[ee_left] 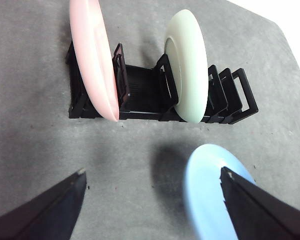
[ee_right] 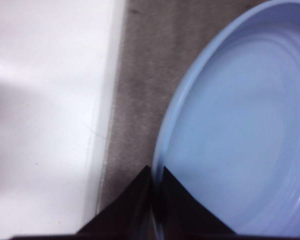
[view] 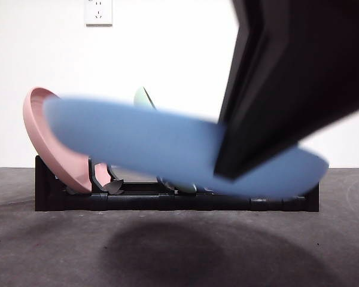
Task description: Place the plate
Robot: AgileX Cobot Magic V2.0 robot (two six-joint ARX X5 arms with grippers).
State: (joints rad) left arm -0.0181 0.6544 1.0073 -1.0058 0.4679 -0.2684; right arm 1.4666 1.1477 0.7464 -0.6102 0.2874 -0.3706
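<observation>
A blue plate [view: 137, 140] hangs tilted a little above the table, blurred, in front of the black rack [view: 167, 202]. My right gripper [view: 227, 170] comes in from the upper right and is shut on the plate's rim. The right wrist view shows its jaws [ee_right: 157, 170] pinched on the edge of the blue plate [ee_right: 240, 125]. My left gripper [ee_left: 153, 172] stands open and holds nothing, high above the table and looking down on the rack [ee_left: 140, 90] and the blue plate [ee_left: 210, 190].
A pink plate [view: 39, 128] [ee_left: 92, 55] leans in the rack's end slot. A pale green plate [view: 142, 97] [ee_left: 190, 65] stands near the rack's middle, with bare slots on either side. A white wall with an outlet [view: 99, 12] lies behind.
</observation>
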